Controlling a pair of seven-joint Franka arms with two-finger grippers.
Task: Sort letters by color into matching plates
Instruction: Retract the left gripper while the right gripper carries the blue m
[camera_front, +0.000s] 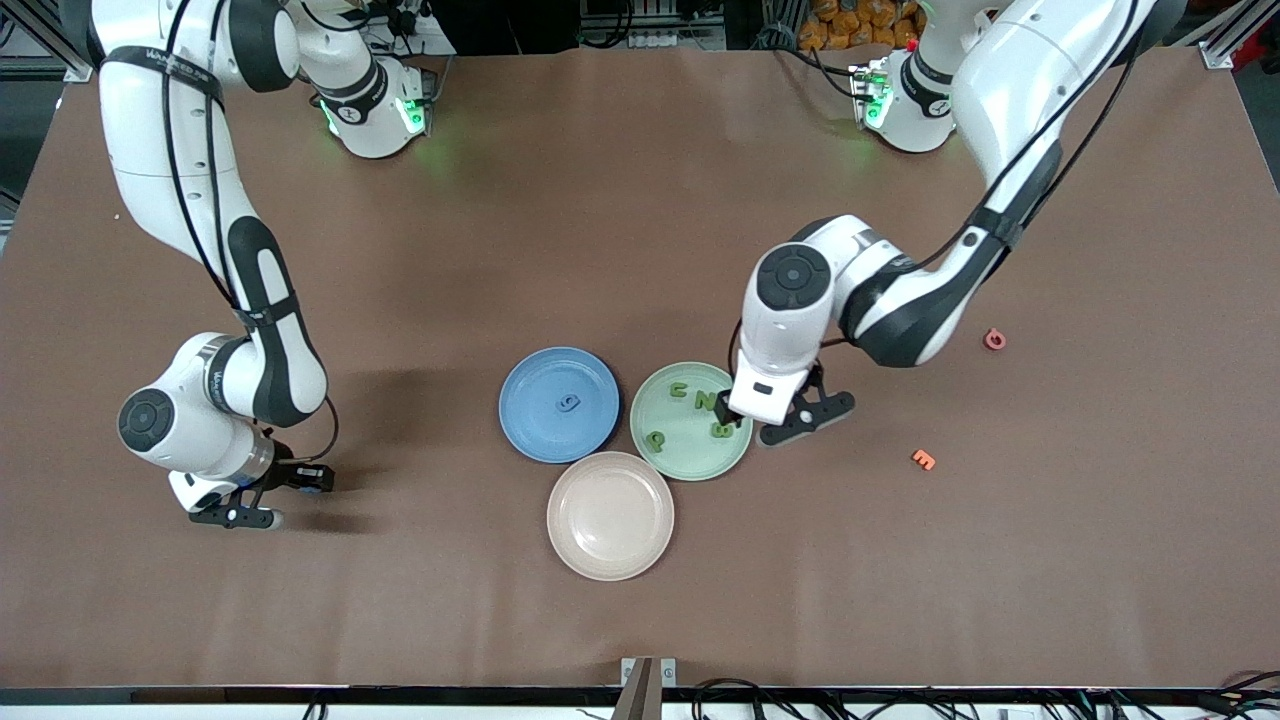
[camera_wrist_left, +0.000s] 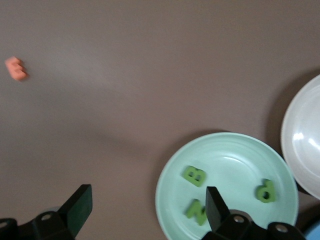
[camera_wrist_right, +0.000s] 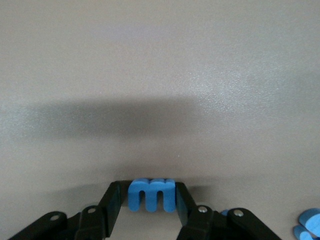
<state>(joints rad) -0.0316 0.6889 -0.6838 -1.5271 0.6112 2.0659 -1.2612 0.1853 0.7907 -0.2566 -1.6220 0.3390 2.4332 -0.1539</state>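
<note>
My left gripper (camera_front: 768, 424) (camera_wrist_left: 147, 210) is open and empty, well above the rim of the pale green plate (camera_front: 690, 460) (camera_wrist_left: 235, 155) at the left arm's end. That plate holds several green letters (camera_front: 706, 401) (camera_wrist_left: 194, 175). My right gripper (camera_front: 272, 496) (camera_wrist_right: 152, 205) is closing on a blue letter m (camera_wrist_right: 152, 194), low over the bare table toward the right arm's end. The blue plate (camera_front: 540, 380) holds one blue letter (camera_front: 568, 403). The pinkish-beige plate (camera_front: 610, 515) (camera_wrist_left: 305, 135) is empty. An orange letter (camera_front: 923, 459) (camera_wrist_left: 16, 68) and a red letter (camera_front: 993, 339) lie on the table.
The three plates touch in a cluster at mid-table, the beige one nearest the front camera. More blue letters (camera_wrist_right: 309, 226) lie on the table close to my right gripper; the arm hides them in the front view.
</note>
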